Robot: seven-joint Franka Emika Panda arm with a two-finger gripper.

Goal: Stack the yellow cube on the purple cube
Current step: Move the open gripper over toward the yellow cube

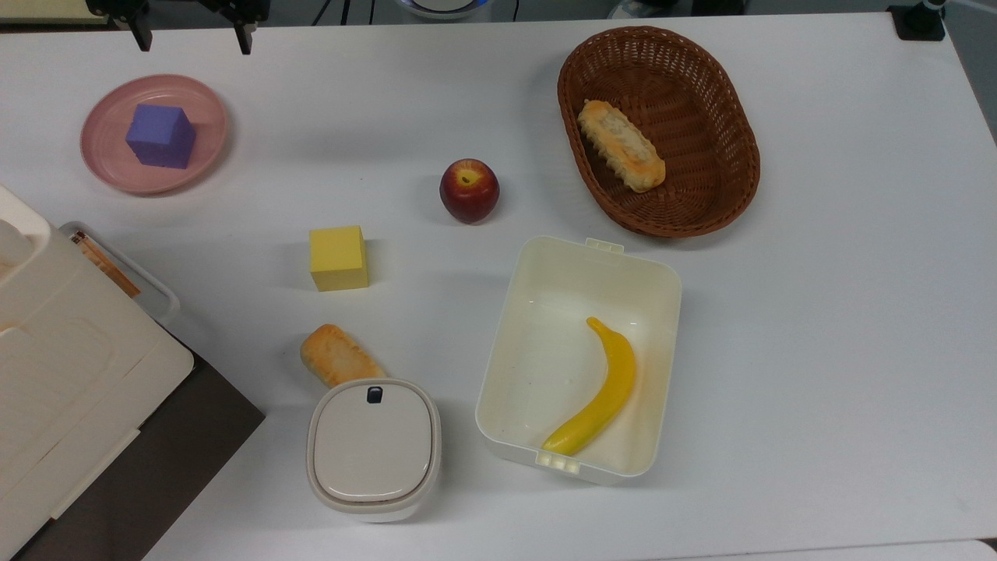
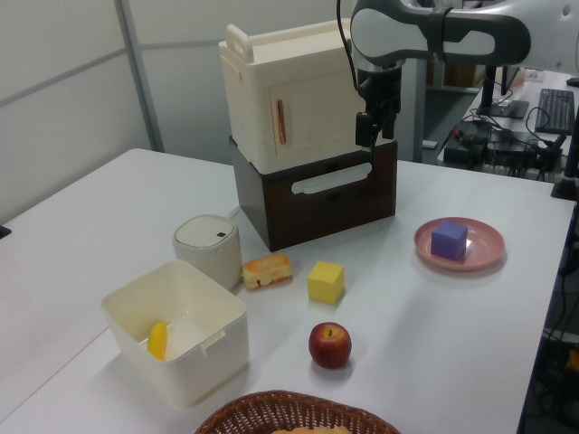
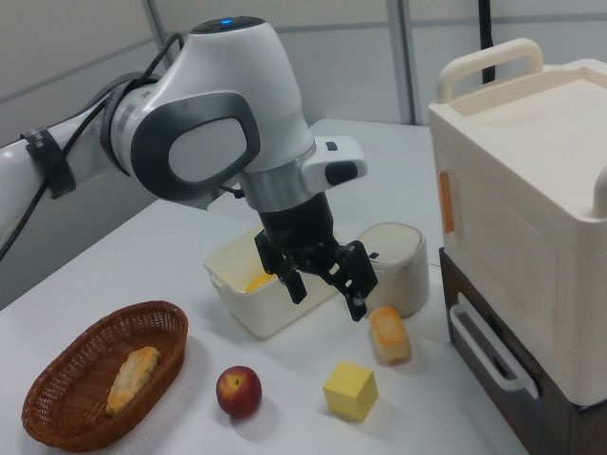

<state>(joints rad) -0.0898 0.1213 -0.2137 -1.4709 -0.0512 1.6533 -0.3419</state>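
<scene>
White and matte, the surface [image 1: 818,327] carries everything in the scene, with grey wall panels behind it in the left view and the right view. Above it hangs the gripper [image 3: 324,282], its two dark fingers spread wide apart with nothing between them and touching nothing; in the top view its fingertips poke in at the upper edge, just above the pink plate [image 1: 204,109].

That plate holds the purple cube [image 1: 160,135], which sits flat near its middle. The yellow cube [image 1: 339,258] stands directly on the surface, well apart from the plate, between the red apple [image 1: 469,190] and a piece of bread [image 1: 335,354]. That bread lies just beside a round white container [image 1: 374,448] with its lid closed.

An open white box [image 1: 662,312] holds a yellow banana [image 1: 600,393] lying along its floor. A brown wicker basket [image 1: 732,156] holds another piece of bread [image 1: 621,145].

At the top view's left edge stands a cream cabinet [image 2: 298,99] on a dark brown drawer unit [image 2: 317,203], close to the plate and the round container. Bare surface lies between the yellow cube and the plate, and a broad stretch of it lies at the top view's right, beyond the basket and the box.
</scene>
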